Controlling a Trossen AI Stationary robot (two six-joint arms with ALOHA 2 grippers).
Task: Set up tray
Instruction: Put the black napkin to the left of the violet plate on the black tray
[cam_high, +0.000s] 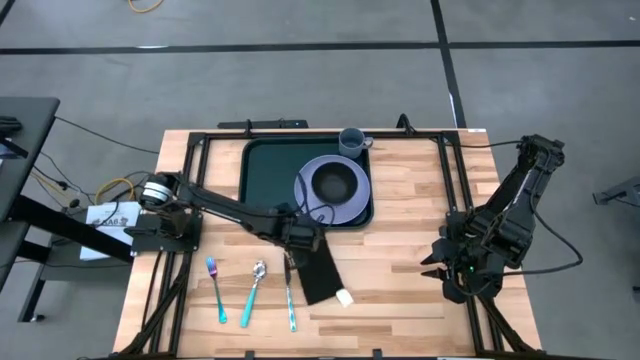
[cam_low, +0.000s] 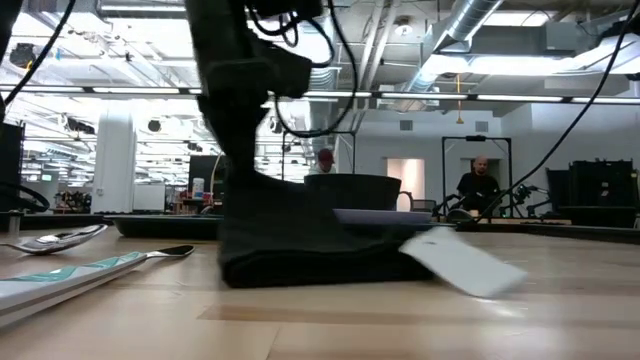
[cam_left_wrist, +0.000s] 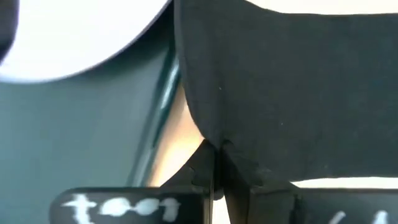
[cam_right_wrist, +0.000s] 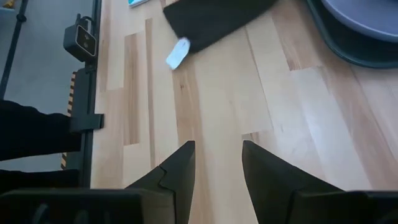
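The tray (cam_high: 262, 180) lies at the far middle of the table (cam_high: 400, 290), with a plate (cam_high: 352, 205) in its right half, a bowl (cam_high: 335, 182) on that plate, and a cup (cam_high: 352, 141) at the tray's far right corner. Just before the tray's near edge lies a napkin (cam_high: 320, 275), its far end pinched in the left gripper (cam_high: 303, 238), with a small tag (cam_high: 345, 297) at its near right corner. Left of the napkin lie a knife (cam_high: 290, 300), then a spoon (cam_high: 252, 293), then a fork (cam_high: 216, 290), while the right gripper (cam_high: 440, 266) waits over the table's right side, well apart from the tray.

Light wooden table (cam_high: 400, 300), dark green tray (cam_high: 262, 180) at the far middle, black napkin (cam_high: 320, 272) with white tag, fork (cam_high: 216, 290), spoon (cam_high: 253, 292), knife (cam_high: 289, 298) at the near left.
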